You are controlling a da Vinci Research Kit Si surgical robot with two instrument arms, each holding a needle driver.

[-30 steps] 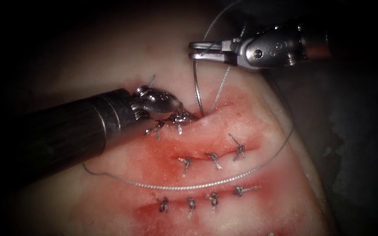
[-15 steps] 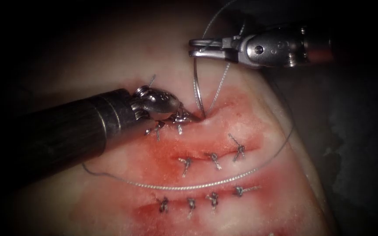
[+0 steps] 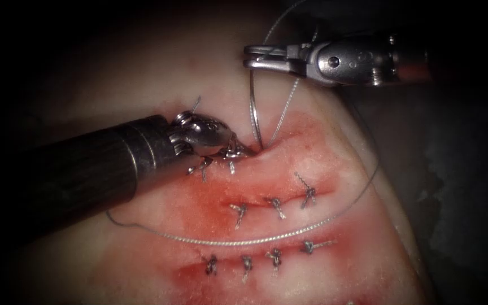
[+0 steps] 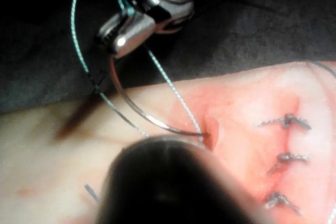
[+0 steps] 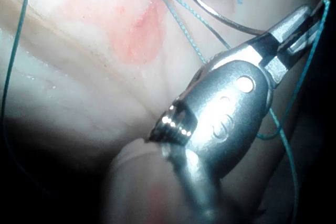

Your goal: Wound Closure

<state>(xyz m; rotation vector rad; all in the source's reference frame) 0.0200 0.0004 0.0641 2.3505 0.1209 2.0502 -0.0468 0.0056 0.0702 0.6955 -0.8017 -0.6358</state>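
already two rows are knotted; right hand [image 3: 255,57] pinches the needle [image 3: 253,116], its tip in the upper cut [image 3: 264,151]; left hand [image 3: 238,150] unclear.

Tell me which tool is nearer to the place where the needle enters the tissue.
Left. The left tool presses on the tissue right beside the entry point. The right tool holds the needle by its far end, well above it.
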